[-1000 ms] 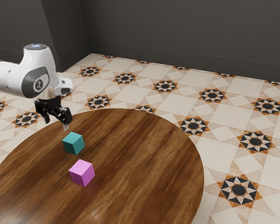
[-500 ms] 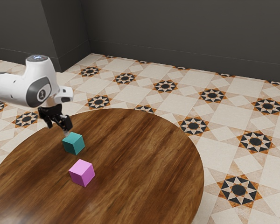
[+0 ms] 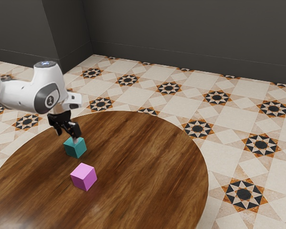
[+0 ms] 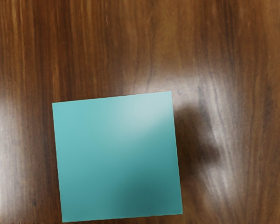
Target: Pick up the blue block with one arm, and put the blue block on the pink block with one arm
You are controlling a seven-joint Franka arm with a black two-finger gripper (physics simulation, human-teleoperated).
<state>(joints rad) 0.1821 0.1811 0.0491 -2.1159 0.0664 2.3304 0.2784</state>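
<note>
Fingers (image 3: 72, 135) parted and empty, poised just above blue block (image 3: 75, 147) for a top-down grasp; pink block (image 3: 83, 176) near on tabletop (image 3: 148, 181), top face free.

White rounded arm (image 3: 16, 93) — grey joint disc (image 3: 46, 98) (dark-ringed), black tool (image 3: 71, 135).

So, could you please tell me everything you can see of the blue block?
The blue block is a teal-blue cube, plain and matte, with sharp edges and no markings. It sits flat on the wooden table, and in the wrist view it is turned slightly askew to the wood grain. The pink block lies nearby, apart from it. The open gripper hangs just over its top and is not gripping it.
</note>
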